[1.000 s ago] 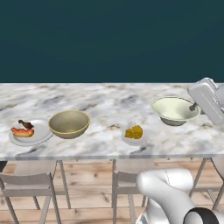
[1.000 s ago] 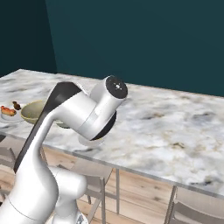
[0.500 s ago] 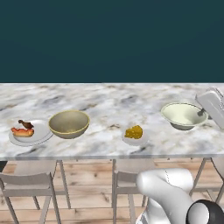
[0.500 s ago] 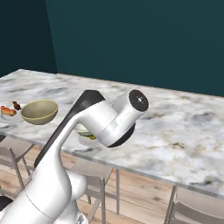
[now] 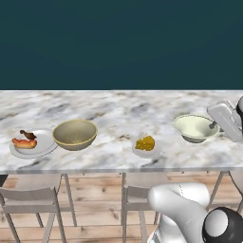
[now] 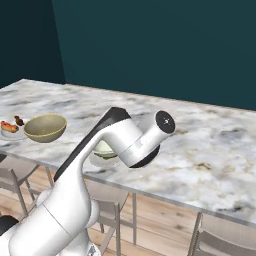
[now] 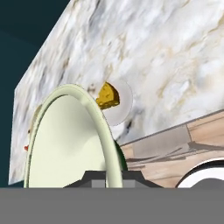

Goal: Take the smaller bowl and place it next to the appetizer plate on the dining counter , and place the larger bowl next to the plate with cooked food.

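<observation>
White arm with dark joints, rising from the base and bent sharply at the elbow in the right base view, forearm reaching forward and low. Hand seen at the far right edge of the left base view, tilted. Gripper (image 5: 213,127) closed, jaws clamped on the rim of the smaller bowl (image 5: 193,127). Finger tips largely hidden in the hand view.

Cream smaller bowl (image 5: 194,128), tan larger bowl (image 5: 75,134).

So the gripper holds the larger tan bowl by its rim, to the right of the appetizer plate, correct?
No. It holds the smaller bowl, the cream-white one, as the left base view shows. The larger bowl sits beside the plate with cooked food. The rest is right.
</observation>
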Motion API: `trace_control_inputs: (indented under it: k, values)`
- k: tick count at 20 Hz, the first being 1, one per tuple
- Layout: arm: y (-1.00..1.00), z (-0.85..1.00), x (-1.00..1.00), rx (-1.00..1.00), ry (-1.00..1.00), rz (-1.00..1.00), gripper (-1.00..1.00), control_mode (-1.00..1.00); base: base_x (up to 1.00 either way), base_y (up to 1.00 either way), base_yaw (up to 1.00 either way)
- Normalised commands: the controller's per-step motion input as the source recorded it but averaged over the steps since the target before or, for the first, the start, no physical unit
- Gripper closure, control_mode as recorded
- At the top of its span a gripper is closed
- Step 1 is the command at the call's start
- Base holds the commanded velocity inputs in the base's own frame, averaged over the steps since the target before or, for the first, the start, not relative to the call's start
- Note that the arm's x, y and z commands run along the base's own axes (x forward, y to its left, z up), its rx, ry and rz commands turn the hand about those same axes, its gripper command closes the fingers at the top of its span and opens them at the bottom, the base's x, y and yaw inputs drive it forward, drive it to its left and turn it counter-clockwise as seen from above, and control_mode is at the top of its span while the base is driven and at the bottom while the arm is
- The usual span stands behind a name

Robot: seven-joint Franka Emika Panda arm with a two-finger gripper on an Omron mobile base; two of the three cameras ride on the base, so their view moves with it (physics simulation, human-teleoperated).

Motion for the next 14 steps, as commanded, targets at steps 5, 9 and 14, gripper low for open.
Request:
trace_control_inputs:
  k: [5, 9, 14]
  values:
    - [0.00, -0.27, 0.30, 0.00, 0.01, 0.00, 1.00, -1.00, 0.00, 0.00, 0.00]
    - [-0.01, -0.27, 0.13, 0.00, 0.00, -0.01, 1.00, -1.00, 0.00, 0.00, 0.00]
    - [-0.07, -0.28, 0.15, 0.00, 0.00, 0.00, 1.00, -1.00, 0.00, 0.00, 0.00]
